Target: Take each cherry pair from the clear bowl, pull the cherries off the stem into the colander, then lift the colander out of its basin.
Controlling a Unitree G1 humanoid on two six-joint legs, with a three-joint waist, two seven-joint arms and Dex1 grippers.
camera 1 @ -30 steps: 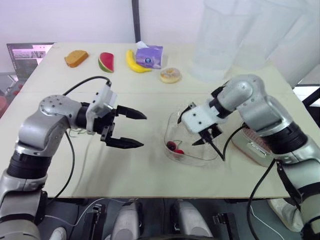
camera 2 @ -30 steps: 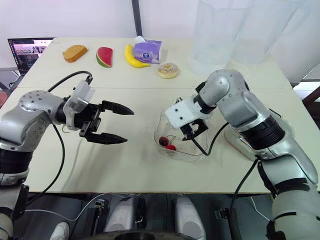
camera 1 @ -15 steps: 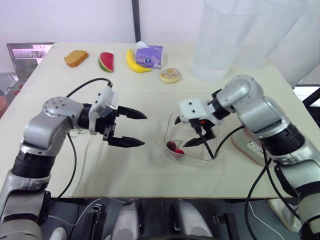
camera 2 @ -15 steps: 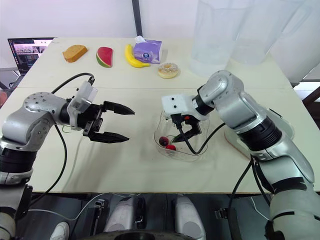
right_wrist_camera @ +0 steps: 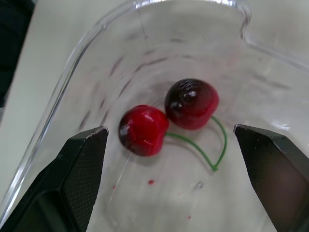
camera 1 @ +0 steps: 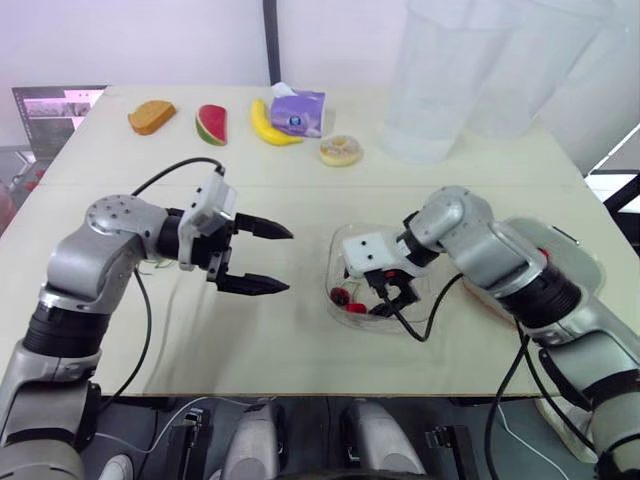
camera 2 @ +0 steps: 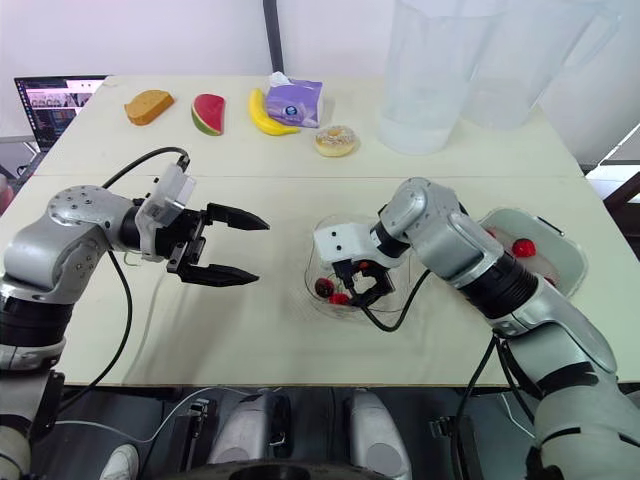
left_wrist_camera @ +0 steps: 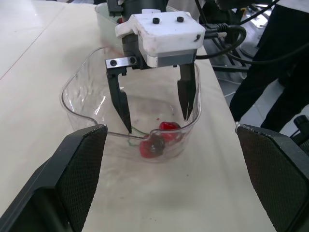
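The right hand (left_wrist_camera: 159, 122), fingers apart, hangs in the clear bowl (left_wrist_camera: 77, 104) just above the cherry pair (right_wrist_camera: 174, 112) on its floor. Best to lower and pinch the stem (right_wrist_camera: 225, 142), not the fruit.

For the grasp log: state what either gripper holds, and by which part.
Nothing is held. The right gripper is open inside the clear bowl, astride the cherry pair without touching it; the left gripper hangs open.

Bright, even light from overhead on pale beige tabletop (camera 2: 300, 170). Short soft shadows under curved yellow banana (camera 2: 263, 113) at far side. White glints on wall of clear plastic bowl (right_wrist_camera: 111, 53) and on glossy dark red cherry (right_wrist_camera: 191, 104) inside. Tall clear plastic jugs (camera 2: 425, 80), far right, washed pale against white wall (camera 2: 180, 40).
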